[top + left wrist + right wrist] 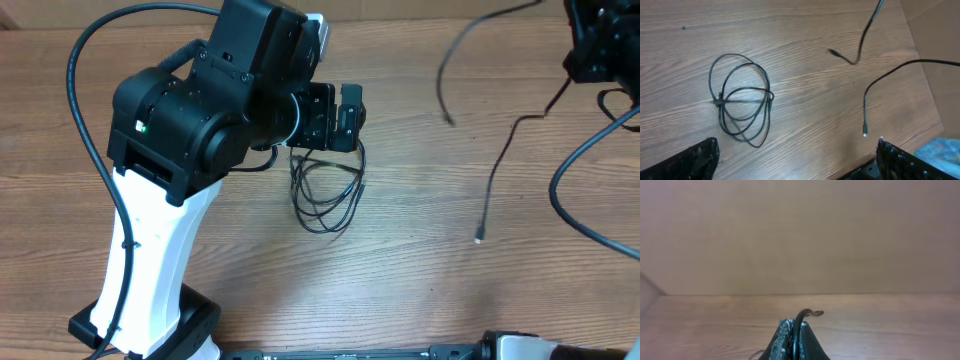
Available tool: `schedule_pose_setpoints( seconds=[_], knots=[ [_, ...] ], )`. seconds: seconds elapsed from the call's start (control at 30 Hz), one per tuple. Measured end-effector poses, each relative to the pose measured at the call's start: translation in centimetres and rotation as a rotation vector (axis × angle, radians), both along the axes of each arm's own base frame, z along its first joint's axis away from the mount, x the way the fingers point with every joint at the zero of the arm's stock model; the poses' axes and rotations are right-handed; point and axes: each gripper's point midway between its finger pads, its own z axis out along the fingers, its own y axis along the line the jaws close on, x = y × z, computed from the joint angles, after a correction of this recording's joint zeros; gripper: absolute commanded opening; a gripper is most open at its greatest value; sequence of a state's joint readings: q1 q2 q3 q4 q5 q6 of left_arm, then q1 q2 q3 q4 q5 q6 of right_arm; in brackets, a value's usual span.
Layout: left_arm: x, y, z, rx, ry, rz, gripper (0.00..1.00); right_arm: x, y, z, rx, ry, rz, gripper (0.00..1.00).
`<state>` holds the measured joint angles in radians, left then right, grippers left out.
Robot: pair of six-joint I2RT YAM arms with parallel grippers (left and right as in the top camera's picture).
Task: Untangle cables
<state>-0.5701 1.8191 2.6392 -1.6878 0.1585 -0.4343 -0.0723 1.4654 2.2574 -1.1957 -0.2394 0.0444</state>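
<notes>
Left gripper nearest the lens, spread fully, holding nothing, hovering over a looped cable bunched at the middle of the table. Further right, 2 hanging cable ends: 1 curved strand toward the far edge, 1 long strand reaching toward the near edge. Right gripper at the far right corner, pinched tight on that cable partway along. Judged about halfway: strands apart, loops left to open.

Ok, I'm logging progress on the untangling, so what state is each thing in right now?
Left gripper: open, empty.
Right gripper: shut on a thin cable.
Coiled cable: looped on the table, untouched.
Curved strand: hanging from the right gripper, apart from the coiled one.
Long strand: hanging from the right gripper, apart from the coiled one.
</notes>
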Motion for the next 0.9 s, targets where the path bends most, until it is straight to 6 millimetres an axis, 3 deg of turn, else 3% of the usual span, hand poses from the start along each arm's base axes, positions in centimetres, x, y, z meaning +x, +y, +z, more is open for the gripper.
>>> schedule_pose_setpoints(
  seconds=[0.17, 0.6, 0.73, 0.9],
  knots=[
    [0.0, 0.0, 0.0, 0.000, 0.000, 0.000, 1.00, 2.2, -1.2, -2.3, -0.029, 0.069, -0.053, 0.04],
    [0.0, 0.0, 0.0, 0.000, 0.000, 0.000, 1.00, 12.0, -1.7, -11.4, -0.014, 0.260, -0.039, 0.04],
    [0.0, 0.0, 0.0, 0.000, 0.000, 0.000, 1.00, 14.8, -1.1, -12.1, 0.011, 0.222, -0.002, 0.04],
    [0.0, 0.0, 0.0, 0.001, 0.000, 0.001, 1.00, 16.9, -0.9, -11.2, 0.022, 0.142, 0.017, 0.04]
  ],
)
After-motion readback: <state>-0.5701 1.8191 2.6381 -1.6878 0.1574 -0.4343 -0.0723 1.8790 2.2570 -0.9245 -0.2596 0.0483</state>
